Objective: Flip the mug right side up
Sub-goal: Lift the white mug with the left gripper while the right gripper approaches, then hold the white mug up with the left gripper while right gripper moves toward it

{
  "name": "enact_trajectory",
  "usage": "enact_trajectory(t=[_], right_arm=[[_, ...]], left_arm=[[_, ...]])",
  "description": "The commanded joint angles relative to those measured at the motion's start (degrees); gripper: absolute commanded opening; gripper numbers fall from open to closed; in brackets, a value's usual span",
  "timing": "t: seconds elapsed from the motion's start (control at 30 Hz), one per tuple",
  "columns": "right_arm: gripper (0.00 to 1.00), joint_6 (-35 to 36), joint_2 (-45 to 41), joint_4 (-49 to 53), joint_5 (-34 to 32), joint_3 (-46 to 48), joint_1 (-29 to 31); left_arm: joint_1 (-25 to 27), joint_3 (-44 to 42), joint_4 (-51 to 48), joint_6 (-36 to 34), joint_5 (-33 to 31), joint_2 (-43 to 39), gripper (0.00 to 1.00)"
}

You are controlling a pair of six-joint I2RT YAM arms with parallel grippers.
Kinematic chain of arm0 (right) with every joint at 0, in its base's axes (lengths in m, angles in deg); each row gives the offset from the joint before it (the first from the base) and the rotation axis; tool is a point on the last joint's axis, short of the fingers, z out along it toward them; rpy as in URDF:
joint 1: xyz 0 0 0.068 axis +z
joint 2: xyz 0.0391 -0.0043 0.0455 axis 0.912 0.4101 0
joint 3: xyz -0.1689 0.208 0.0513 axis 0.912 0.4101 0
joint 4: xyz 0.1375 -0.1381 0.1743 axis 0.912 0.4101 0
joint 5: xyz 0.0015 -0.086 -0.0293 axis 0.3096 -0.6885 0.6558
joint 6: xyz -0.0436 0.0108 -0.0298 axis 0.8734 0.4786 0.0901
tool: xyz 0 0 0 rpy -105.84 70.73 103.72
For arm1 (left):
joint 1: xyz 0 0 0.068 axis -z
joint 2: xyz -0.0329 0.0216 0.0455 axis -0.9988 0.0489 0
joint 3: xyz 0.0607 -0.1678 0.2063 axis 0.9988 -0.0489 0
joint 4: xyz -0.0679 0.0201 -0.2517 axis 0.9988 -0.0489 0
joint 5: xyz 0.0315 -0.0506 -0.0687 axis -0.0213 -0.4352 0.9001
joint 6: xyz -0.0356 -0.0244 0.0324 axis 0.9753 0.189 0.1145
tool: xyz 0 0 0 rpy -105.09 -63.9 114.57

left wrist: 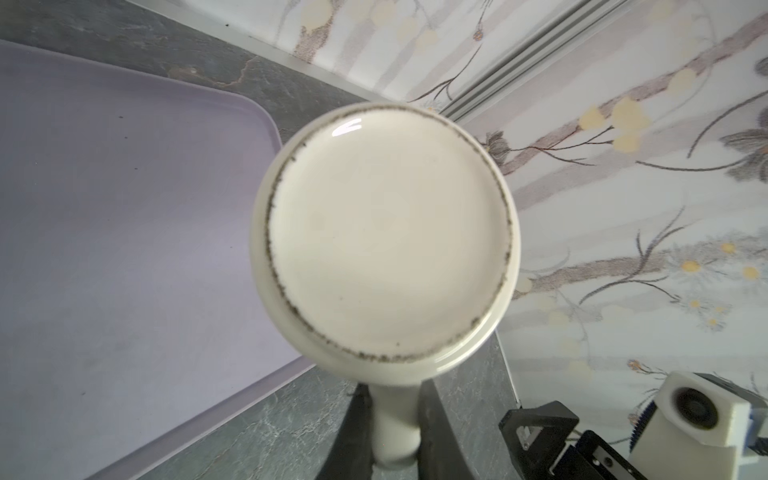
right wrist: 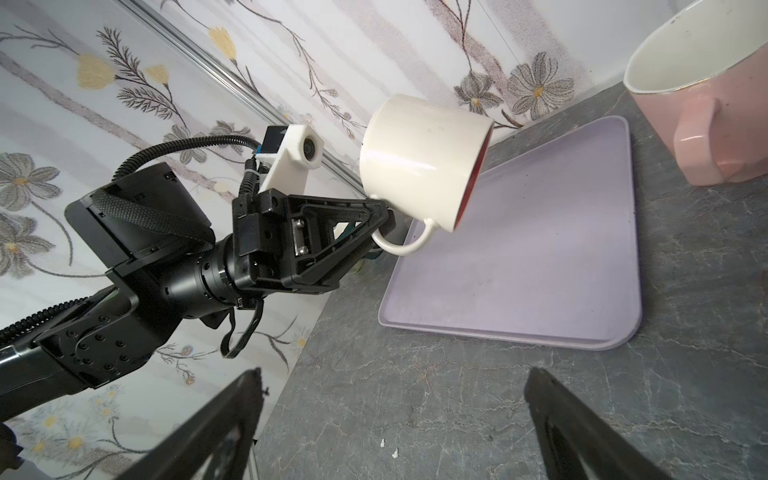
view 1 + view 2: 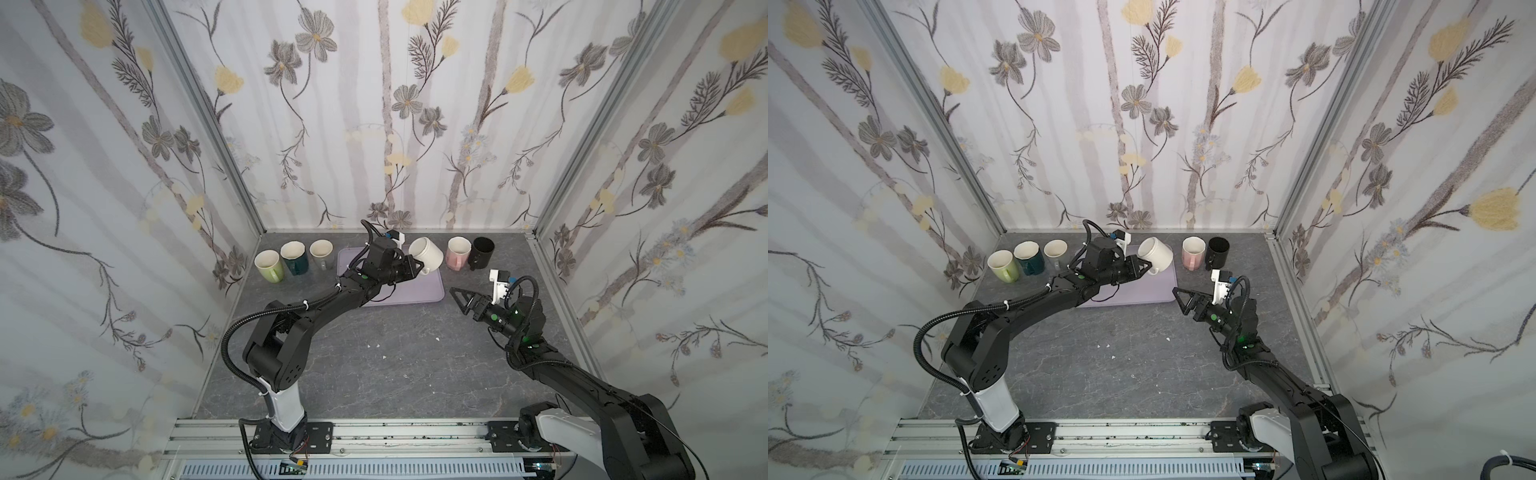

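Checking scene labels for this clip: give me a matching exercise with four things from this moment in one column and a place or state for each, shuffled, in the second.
Things
1. white mug
2. pink mug
3. right gripper
4. tray

Places or states
A. open, holding nothing
B. lilac, flat on the table
C. tilted in the air, handle clamped in the left gripper
D. upright on the table beside the black mug

Pairs: 1-C, 2-D, 3-A, 4-B
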Motion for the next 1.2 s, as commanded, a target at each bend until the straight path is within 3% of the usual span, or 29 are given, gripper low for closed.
enact_trajectory(t=[0.0,0.4,1.17], right_arm=[[0.99,-1.0,0.6,-4.1,1.3,-1.4,0.0],[0.93,-4.5,2.9,-10.9,3.5,-4.5,0.2],[0.74,-10.6,9.6,-20.7,4.5,-7.5,2.6]], left_arm=[[0.4,0.2,11.8,2.0,3.4,-1.6,0.00],[0.6,-4.6,21.5,7.8,6.5,-6.8,0.00],[0.2,-9.1,33.3,14.9,8.8,-6.7,0.00]])
